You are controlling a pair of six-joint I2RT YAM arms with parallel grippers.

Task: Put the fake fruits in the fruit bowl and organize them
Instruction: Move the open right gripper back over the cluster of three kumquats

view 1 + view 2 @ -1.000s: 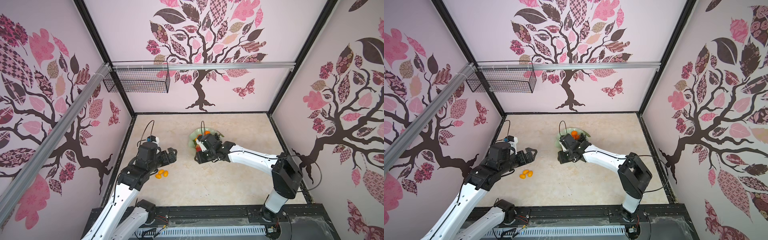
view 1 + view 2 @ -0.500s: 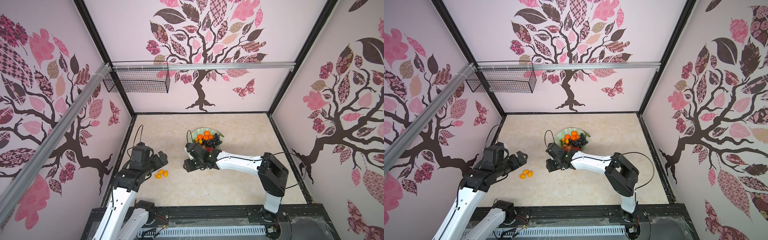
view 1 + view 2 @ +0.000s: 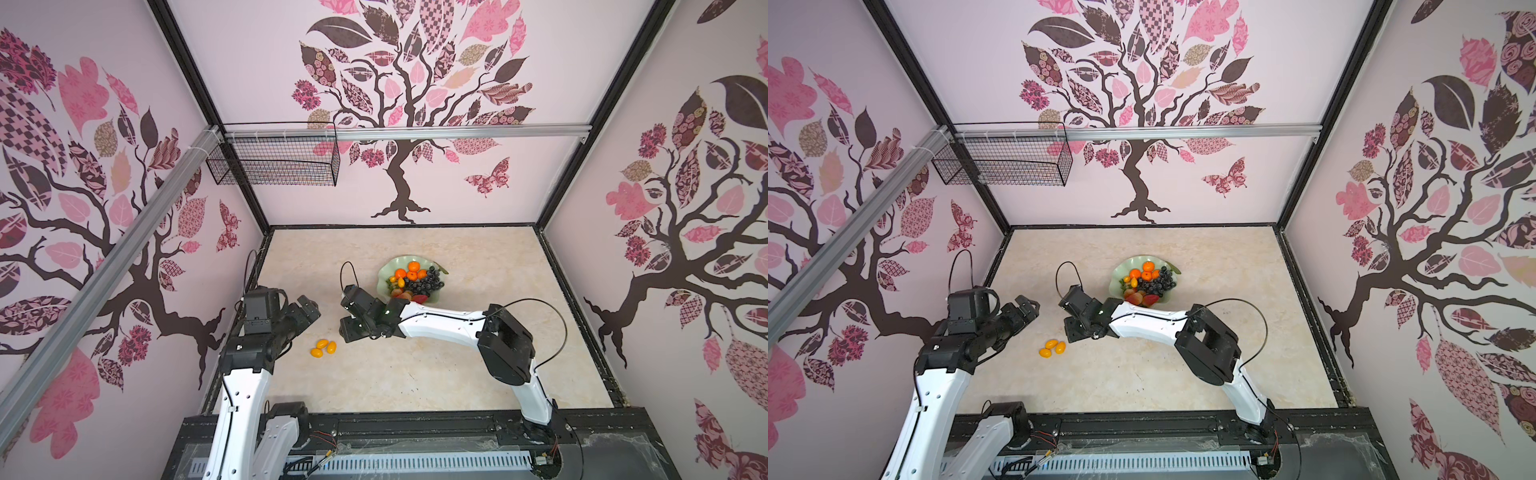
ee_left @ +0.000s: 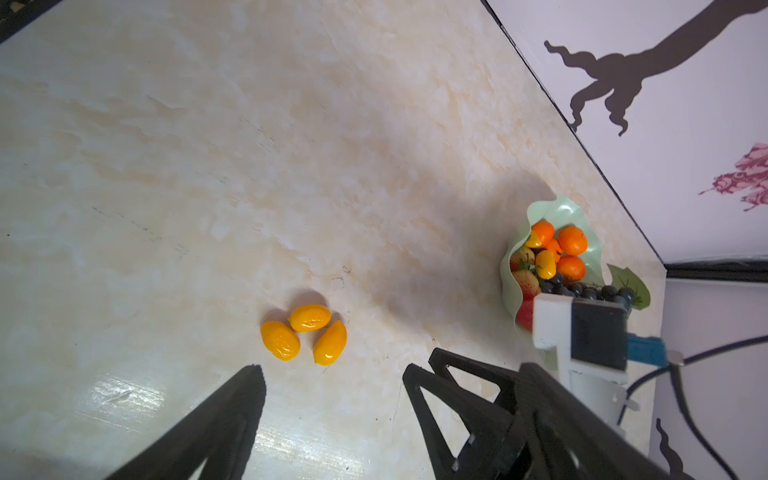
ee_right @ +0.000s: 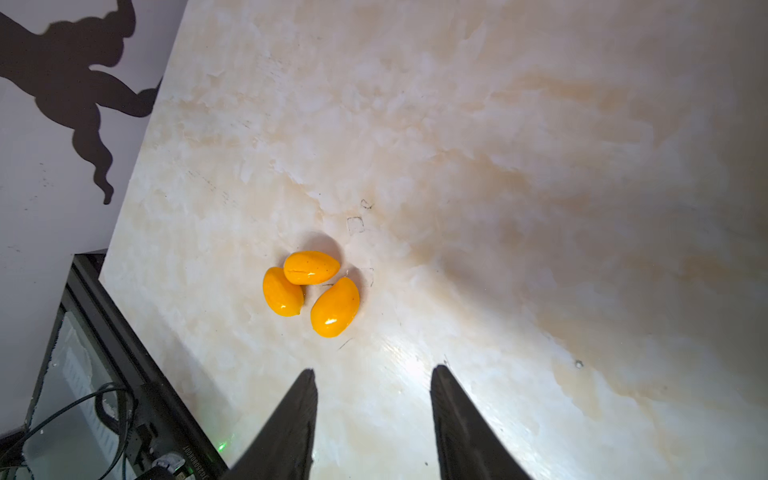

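Yellow ovals point(image 5: 309, 291); frame lettering point(image 5: 192, 454) unreadable

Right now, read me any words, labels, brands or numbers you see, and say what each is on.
White print on the black frame part: too small and blurred to read.
Faint pencil marks on the table beside the yellow-orange ovals: small outlines, not letters.
No other text anywhere.
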